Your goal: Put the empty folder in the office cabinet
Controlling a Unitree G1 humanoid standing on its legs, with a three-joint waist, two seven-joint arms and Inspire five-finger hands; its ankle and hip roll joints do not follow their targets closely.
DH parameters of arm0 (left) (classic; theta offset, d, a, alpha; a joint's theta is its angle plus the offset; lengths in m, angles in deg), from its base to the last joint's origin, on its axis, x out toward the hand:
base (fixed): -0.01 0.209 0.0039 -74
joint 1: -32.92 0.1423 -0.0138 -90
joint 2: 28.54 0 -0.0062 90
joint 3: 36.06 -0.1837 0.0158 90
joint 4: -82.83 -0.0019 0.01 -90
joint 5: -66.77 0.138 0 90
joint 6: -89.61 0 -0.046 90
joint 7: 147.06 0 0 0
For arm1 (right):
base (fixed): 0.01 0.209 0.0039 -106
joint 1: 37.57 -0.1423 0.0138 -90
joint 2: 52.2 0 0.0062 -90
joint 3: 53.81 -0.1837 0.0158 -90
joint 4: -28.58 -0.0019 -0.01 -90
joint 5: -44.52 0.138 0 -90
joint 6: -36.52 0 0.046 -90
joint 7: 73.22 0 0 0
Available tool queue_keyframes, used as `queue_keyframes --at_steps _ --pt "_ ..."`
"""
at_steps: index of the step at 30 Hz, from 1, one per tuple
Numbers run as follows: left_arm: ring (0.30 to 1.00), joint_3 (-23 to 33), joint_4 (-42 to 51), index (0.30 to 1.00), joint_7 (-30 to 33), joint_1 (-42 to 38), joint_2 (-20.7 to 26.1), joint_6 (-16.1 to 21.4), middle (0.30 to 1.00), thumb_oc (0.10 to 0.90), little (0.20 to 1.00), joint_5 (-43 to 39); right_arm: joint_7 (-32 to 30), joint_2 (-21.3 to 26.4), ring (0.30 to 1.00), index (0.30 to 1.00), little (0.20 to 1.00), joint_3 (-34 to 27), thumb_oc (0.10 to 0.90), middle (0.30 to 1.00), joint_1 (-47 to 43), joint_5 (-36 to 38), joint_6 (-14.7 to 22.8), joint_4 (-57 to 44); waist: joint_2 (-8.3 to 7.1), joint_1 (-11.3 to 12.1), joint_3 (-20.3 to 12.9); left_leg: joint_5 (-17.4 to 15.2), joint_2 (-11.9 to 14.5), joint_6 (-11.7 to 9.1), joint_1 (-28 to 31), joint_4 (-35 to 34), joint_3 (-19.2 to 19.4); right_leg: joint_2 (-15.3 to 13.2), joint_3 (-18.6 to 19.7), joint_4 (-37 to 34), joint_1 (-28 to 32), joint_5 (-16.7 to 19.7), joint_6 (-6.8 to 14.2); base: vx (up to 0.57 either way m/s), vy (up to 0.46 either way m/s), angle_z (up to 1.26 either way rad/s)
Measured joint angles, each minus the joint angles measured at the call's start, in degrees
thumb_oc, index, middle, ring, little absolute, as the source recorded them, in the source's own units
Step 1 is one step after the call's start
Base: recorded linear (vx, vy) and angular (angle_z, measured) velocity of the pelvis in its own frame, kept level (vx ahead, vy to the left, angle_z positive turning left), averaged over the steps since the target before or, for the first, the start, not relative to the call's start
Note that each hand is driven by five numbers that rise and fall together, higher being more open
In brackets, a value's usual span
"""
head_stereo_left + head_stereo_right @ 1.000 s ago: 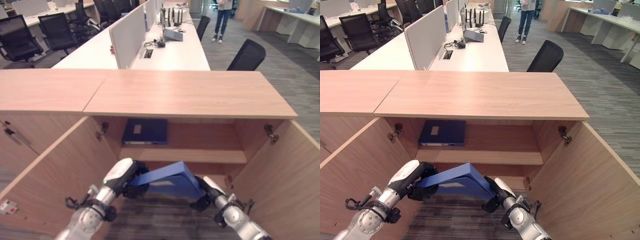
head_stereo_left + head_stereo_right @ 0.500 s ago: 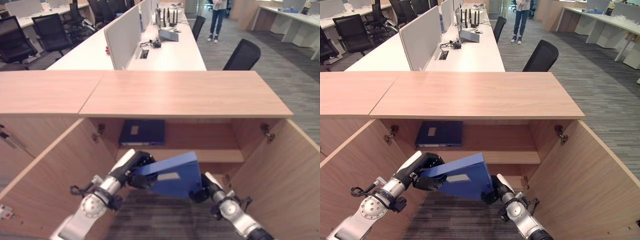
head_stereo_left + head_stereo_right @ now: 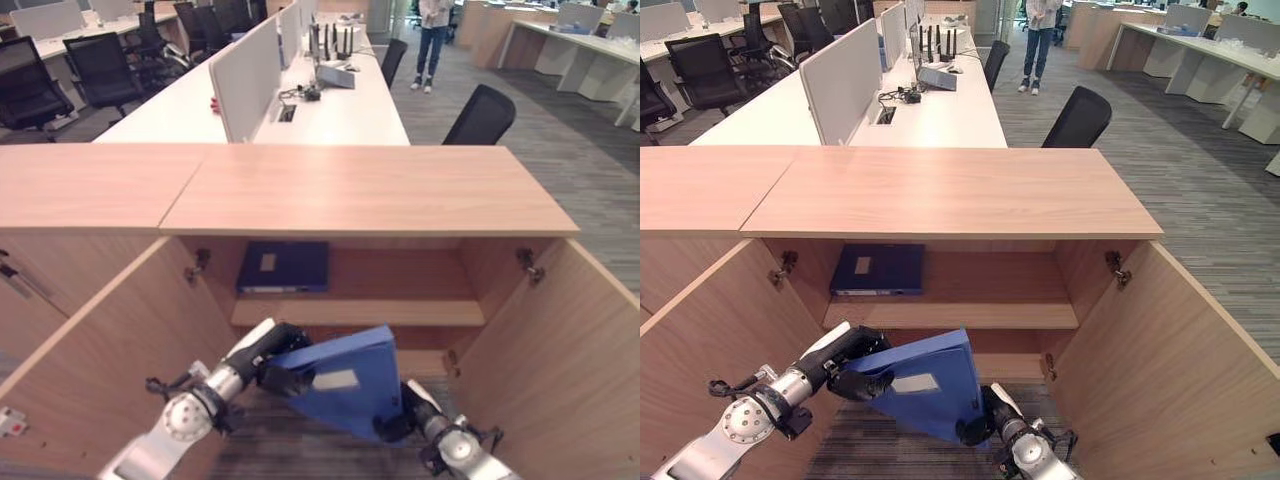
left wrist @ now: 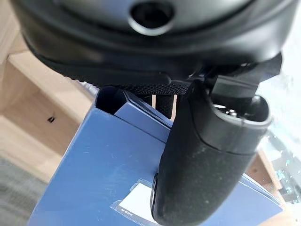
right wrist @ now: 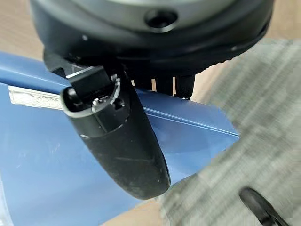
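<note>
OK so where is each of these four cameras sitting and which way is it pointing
Left eye: on the head, looking down into the open cabinet; both arms show.
Right eye: beside it, same scene.
Left wrist: looks along the left hand pinching the blue folder.
Right wrist: looks along the right hand.
All four share the folder.

Silver-grey jointed arms, dark chunky left hand (image 3: 268, 357) and right hand (image 3: 975, 425), white cover on the back of the left hand.
</note>
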Motion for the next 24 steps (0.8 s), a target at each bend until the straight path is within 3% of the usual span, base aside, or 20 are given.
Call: queue_keyframes --at_steps 4,9,11,12,13,14,17,19,20,24 --pt "0.900 2.0 -0.2 0.900 -0.2 1.5 -2.8 0.7 0.900 0.800 0.900 -6.9 2.6 -0.4 0.300 0.300 0.300 -0.8 0.400 0.300 2.0 3.5 -0.8 0.9 -0.15 0.6 -0.1 0.0 0.0 0.0 -0.1 0.0 0.0 0.0 0.0 0.0 0.0 0.0 0.0 0.00 0.000 0.00" --pt "0.900 7.6 -4.5 0.900 1.0 5.2 -12.0 2.6 0.900 0.800 0.900 -11.6 4.6 -1.9 0.300 0.300 0.300 -1.8 0.400 0.300 5.9 5.5 -2.0 0.9 -0.18 0.5 -0.3 0.0 0.0 0.0 0.1 0.0 -0.1 0.0 0.0 0.0 0.0 -0.2 0.1 0.00 -0.001 -0.01" --pt "0.900 18.6 -13.7 0.900 2.7 10.1 -25.9 4.7 0.900 0.800 0.900 -14.2 5.2 -3.2 0.300 0.300 0.300 -8.6 0.400 0.300 10.8 5.6 -1.8 -0.3 0.05 -0.3 -1.2 -0.4 -0.1 0.0 -0.4 -0.2 -0.2 -0.1 0.0 0.0 0.1 -0.4 0.4 0.00 -0.006 0.03" --pt "0.900 18.9 -18.9 0.900 5.1 11.5 -25.9 2.5 0.900 0.800 0.900 -14.4 4.1 -3.5 0.300 0.300 0.300 -10.2 0.400 0.300 11.3 5.3 -2.6 1.0 -0.51 -0.1 -1.5 -0.4 -0.1 -0.1 -0.8 -0.2 -0.5 0.0 -0.2 0.5 -0.2 -0.8 0.5 -0.02 -0.011 0.04" --pt "0.900 27.1 -28.0 0.900 6.5 13.8 -33.1 3.1 0.900 0.800 0.900 -13.7 4.8 -3.0 0.300 0.300 0.300 -15.8 0.400 0.300 13.0 2.7 -2.3 0.3 -0.49 -0.3 -1.8 -0.5 -0.2 0.0 -0.9 -0.2 -0.5 -0.1 -0.1 0.4 -0.3 -0.8 0.6 0.00 -0.003 0.09" --pt "0.900 30.2 -31.1 0.900 9.8 14.0 -36.1 1.8 0.900 0.800 0.900 -13.6 4.2 -2.5 0.300 0.300 0.300 -17.3 0.400 0.300 13.5 1.4 -2.4 0.5 -0.66 -0.6 -2.0 -0.5 -0.3 0.0 -0.8 -0.2 -1.0 -0.2 -0.4 0.2 -0.1 -0.8 0.6 -0.01 0.003 0.21" --pt "0.900 29.8 -34.9 0.900 14.9 19.4 -34.8 -2.4 0.900 0.800 0.900 -12.4 1.2 -0.8 0.300 0.300 0.300 -20.2 0.400 0.300 14.2 -1.3 -4.2 1.5 -2.06 0.5 -1.9 -0.4 -0.4 0.2 -1.6 0.0 -1.7 -0.3 -1.6 0.1 -1.0 -1.3 0.5 -0.01 0.008 0.18" --pt "0.900 29.3 -38.2 0.900 15.6 19.8 -34.7 -1.9 0.900 0.800 0.900 -13.2 0.8 -0.5 0.300 0.300 0.300 -21.5 0.400 0.300 12.6 -1.7 -4.1 5.2 -2.59 1.1 -2.1 -0.1 -0.5 0.4 -1.8 0.0 -1.9 -0.3 -1.7 0.0 -1.0 -1.1 0.6 -0.01 0.016 0.06" --pt "0.900 29.4 -45.5 0.900 16.3 18.0 -35.0 -2.1 0.900 0.800 0.900 -16.4 -0.5 -1.5 0.300 0.300 0.300 -22.1 0.400 0.300 11.4 -2.1 -5.0 7.4 -1.90 1.0 -2.1 -0.2 -0.6 0.4 -1.7 0.0 -2.1 -0.5 -2.0 0.0 -0.9 -1.2 0.6 0.00 0.021 0.06" --pt "0.900 29.9 -53.0 0.900 18.2 15.0 -37.2 -2.1 0.900 0.800 0.900 -24.3 -1.5 -5.0 0.300 0.300 0.300 -22.1 0.400 0.300 10.4 -1.0 -5.3 7.8 -1.00 1.0 -2.0 -0.2 -0.6 0.3 -1.8 -0.1 -2.1 -0.5 -1.9 0.0 -0.9 -1.2 0.5 0.00 0.013 0.00"
